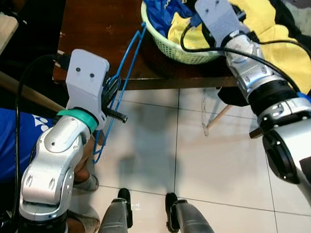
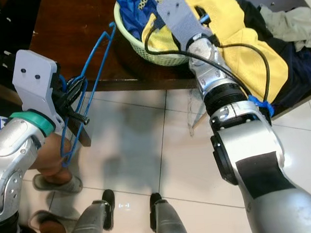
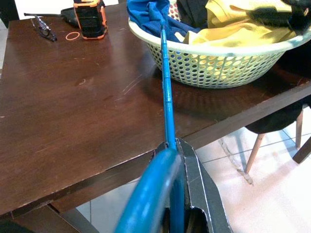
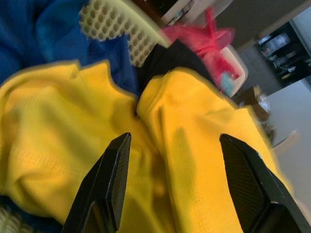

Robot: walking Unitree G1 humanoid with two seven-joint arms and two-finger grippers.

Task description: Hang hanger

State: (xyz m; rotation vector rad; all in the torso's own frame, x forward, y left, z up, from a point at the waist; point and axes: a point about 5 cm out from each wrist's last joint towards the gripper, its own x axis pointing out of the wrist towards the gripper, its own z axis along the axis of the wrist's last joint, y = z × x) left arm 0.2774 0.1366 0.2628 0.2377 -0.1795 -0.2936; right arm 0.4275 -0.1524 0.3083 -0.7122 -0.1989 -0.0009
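White floor tiles (image 1: 162,142) lie nearest; at near left, the left gripper (image 1: 111,95) grasps the blue hanger (image 1: 123,71) beside the dark table (image 1: 98,25). Farther right, the right gripper (image 4: 175,179) hovers spread above the yellow garment (image 4: 58,145) in the basket (image 1: 175,52); hanging appears not yet begun.

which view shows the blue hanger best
The right eye view: the blue hanger shows nearly whole, held by the left gripper, one corner reaching the basket. The left eye view shows it similarly; the left wrist view sees one bar lengthwise.
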